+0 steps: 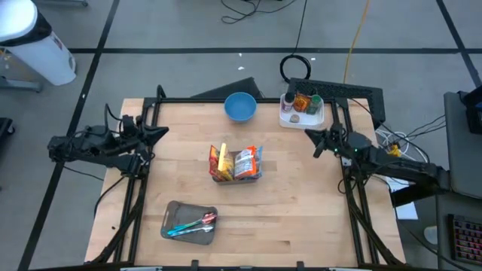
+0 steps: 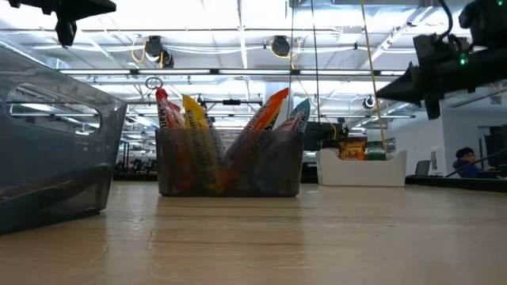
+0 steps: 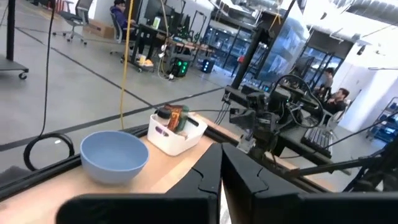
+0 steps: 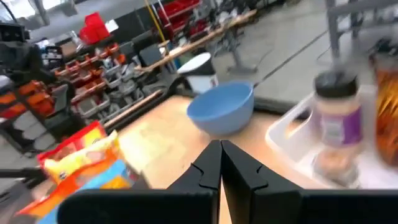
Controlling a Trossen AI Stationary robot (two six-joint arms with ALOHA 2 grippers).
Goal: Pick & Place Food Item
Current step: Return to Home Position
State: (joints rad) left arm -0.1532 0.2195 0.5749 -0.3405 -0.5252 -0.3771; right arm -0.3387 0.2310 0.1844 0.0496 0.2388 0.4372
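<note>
Left tool (image 1: 163, 132): out at 9 o'clock over the edge of the surface (image 1: 301, 218), fingers pressed together, nothing between them. Its own wrist view shows just a thin slit!
Right tool (image 1: 315, 141): over at 3 o'clock, tips together too, carrying nothing, pointing in toward the middle.
Food items: the orange noodle pack (image 2: 268, 115) stands in the top bin (image 1: 235, 177) dead centre, leaning among the other packs, and all of them poke well above the rim.
Bottom bin (image 1: 177, 211): down at 7 o'clock, with the blue spoon (image 1: 184, 228) lying inside beside other utensils.
Neighbours: blue bowl (image 1: 240, 106) at 12 o'clock, white tray (image 1: 289, 120) of jars at 1 o'clock, just beside the right tool.
Risk, right side: the big one, I'd say! A wide swing on the way home could clip the tray and topple a jar.
Risk, centre: those tall packs are loose, so any low pass across the middle could catch one and drag it out.
Risk, left side: it sits close to the dark frame at the edge, so a sloppy fold could knock it.
</note>
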